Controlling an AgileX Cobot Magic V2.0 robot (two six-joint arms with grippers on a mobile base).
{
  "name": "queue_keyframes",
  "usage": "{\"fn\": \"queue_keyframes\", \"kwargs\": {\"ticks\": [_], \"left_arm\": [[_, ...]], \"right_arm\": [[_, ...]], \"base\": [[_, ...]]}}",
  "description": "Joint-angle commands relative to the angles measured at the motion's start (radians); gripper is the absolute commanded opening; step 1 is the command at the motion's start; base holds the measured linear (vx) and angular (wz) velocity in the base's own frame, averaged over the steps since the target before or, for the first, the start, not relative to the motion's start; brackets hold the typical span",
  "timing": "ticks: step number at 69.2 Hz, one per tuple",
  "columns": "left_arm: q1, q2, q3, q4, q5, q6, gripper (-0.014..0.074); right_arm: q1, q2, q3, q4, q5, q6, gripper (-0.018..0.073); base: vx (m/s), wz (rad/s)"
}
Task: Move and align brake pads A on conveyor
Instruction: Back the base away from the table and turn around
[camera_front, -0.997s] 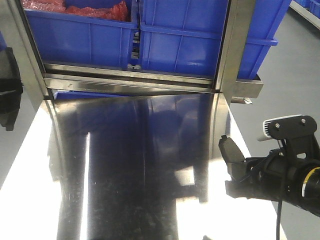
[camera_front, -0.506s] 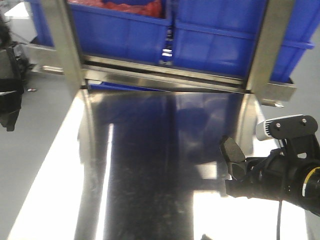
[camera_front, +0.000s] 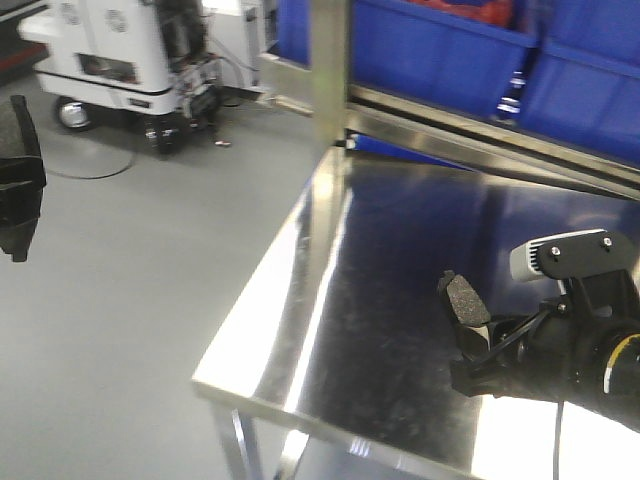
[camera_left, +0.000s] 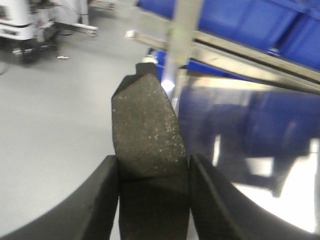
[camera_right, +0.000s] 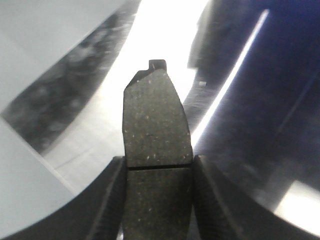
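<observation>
Each gripper holds one brake pad A, gritty grey-brown face toward its wrist camera. In the left wrist view the pad (camera_left: 147, 125) stands upright, and my left gripper (camera_left: 152, 167) is shut on it at the centre groove. My right gripper (camera_right: 157, 167) is likewise shut on its pad (camera_right: 156, 125). In the front view the right gripper (camera_front: 472, 335) holds its pad (camera_front: 462, 298) above the steel table's near right part. The left gripper (camera_front: 20, 175) is a dark shape at the left edge, over the floor. The conveyor is out of view.
The shiny steel table (camera_front: 330, 330) has its near-left corner toward me, with a post (camera_front: 330, 70) at its back. Blue bins (camera_front: 450, 50) sit on a shelf behind it. A white wheeled machine (camera_front: 120, 50) stands on the grey floor (camera_front: 130, 300) at the far left.
The front view has swung left: table and blue bins slid right, while the floor and the white machine came into view. Both grippers keep their place in the frame, each still holding its pad.
</observation>
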Motion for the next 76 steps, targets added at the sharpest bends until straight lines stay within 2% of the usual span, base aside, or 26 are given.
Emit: {"fn": "queue_keyframes", "kwargs": {"ticks": [1,45,76], "left_arm": [[-0.005,-0.012,-0.026,0.012,-0.085,0.0,0.0199],[-0.005,-0.012,-0.026,0.012,-0.085,0.0,0.0199],[-0.005,-0.012,-0.026,0.012,-0.085,0.0,0.0199]], "right_arm": [[0.0,-0.019,-0.029,-0.011,-0.075,-0.008,0.0094],[0.0,-0.019,-0.029,-0.01,-0.076,-0.008,0.0096],[0.0,-0.019,-0.029,-0.01,-0.075,-0.008,0.0096]], "base": [[-0.15,0.6],[-0.13,0.59],[-0.04,0.38]]}}
